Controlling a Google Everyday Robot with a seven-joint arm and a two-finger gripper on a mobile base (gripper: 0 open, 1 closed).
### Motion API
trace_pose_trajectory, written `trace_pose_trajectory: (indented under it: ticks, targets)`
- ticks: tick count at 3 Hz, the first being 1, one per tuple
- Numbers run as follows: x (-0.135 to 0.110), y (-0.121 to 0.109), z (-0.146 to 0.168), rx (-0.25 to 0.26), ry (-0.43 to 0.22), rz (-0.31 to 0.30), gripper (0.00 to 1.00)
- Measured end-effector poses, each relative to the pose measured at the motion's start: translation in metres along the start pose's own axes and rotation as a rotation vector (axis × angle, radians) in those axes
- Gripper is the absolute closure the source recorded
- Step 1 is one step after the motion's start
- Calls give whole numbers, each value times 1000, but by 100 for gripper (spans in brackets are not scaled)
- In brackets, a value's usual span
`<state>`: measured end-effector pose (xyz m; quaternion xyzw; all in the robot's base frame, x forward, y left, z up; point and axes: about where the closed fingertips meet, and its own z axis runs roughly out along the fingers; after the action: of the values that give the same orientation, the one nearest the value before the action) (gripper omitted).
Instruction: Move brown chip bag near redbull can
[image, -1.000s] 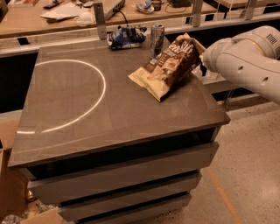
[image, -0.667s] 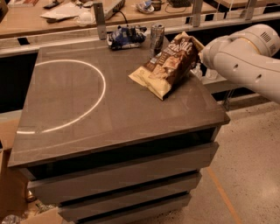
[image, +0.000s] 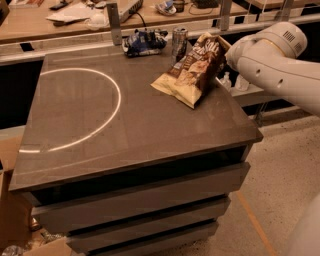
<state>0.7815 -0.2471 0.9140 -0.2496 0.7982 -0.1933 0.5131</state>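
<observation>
The brown chip bag (image: 192, 70) lies tilted at the back right of the dark table (image: 125, 140). Its lower end rests on the top and its upper end is raised. The slim silver redbull can (image: 178, 44) stands upright at the back edge, just left of the bag's raised end and very close to it. My gripper (image: 223, 46) is at the bag's upper right edge, shut on it and mostly hidden behind the bag. The white arm reaches in from the right.
A crumpled blue-white wrapper (image: 142, 41) lies at the back edge left of the can. A white circle line (image: 116, 107) marks the table's left half. A railing and a wooden counter with clutter (image: 75, 12) run behind. The table's right edge drops to the floor.
The arm has moved slightly back and left with the bag. The bag's raised end is now closer to the can.
</observation>
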Motion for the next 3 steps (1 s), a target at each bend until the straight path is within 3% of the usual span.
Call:
trace_pose_trajectory:
  ticks: [1, 2, 3]
  targets:
    - [-3, 3, 8, -1, -4, -1, 100]
    - [-3, 6, 12, -7, 2, 13, 84]
    - [-2, 10, 12, -19, 4, 15, 61]
